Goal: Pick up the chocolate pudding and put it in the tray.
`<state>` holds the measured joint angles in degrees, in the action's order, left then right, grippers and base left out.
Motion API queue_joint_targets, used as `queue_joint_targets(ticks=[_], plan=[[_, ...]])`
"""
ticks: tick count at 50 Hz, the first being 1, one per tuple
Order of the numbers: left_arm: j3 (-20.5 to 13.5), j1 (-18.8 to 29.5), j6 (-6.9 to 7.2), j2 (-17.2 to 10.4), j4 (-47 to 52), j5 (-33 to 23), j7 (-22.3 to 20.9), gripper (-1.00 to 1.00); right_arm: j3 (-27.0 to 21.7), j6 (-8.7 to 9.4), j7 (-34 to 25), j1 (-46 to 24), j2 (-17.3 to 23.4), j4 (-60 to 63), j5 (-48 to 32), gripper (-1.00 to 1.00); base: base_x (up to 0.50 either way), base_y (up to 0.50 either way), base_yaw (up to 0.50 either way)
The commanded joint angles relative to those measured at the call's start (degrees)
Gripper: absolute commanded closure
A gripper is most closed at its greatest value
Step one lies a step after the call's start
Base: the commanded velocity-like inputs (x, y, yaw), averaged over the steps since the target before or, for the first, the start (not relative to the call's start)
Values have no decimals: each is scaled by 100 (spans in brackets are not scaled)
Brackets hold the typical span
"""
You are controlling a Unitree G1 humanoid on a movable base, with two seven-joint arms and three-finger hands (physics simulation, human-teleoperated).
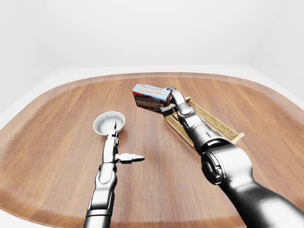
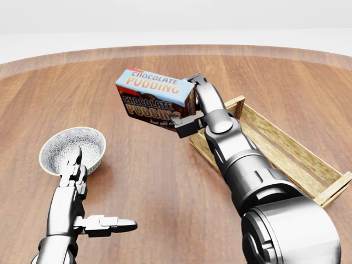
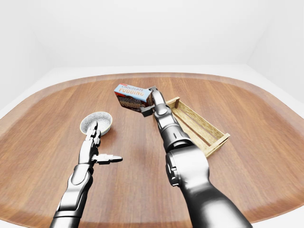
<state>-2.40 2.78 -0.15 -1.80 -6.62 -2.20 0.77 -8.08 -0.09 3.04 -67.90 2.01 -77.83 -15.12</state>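
The chocolate pudding box [image 2: 155,99], blue on top and brown on its face, hangs above the table in my right hand [image 2: 190,104], whose fingers are shut on its right end. It is tilted and sits just left of the wooden slatted tray [image 2: 286,151], whose near-left corner my right forearm hides. In the eye views the chocolate pudding box [image 1: 151,96] is lifted clear of the table beside the tray [image 1: 223,128]. My left hand [image 2: 91,206] rests low at the left, open, with its thumb pointing right and nothing in it.
A patterned white bowl [image 2: 72,149] stands on the round wooden table [image 2: 154,187] just above my left hand's fingertips. The table's curved edge [image 1: 42,90] runs around the scene, with white floor beyond it.
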Motion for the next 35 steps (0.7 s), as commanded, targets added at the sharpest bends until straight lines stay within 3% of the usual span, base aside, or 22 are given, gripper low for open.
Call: queue_joint_targets(ticks=[1,3,5,16,35], plan=[[-16,-8,69,23,66,86,-56,-100,-222,368,-44,-282,76,-4,-119,100,0,0,0],[-14,-15,90,23,94,84,-56,-100,-260,369,-51,-239,79,-11,-113,100,0,0,0],[-15,-9,70,22,66,83,-58,-100,-346,509,-118,-324,117,-11,-34,100,0,0,0],[-12,-17,48,19,64,78,-79,-100,-498,509,-285,-373,177,-16,241,100,0,0,0],[-4,-8,22,23,15,49,-76,-100,-699,509,29,-207,584,-35,336,100,0,0,0]])
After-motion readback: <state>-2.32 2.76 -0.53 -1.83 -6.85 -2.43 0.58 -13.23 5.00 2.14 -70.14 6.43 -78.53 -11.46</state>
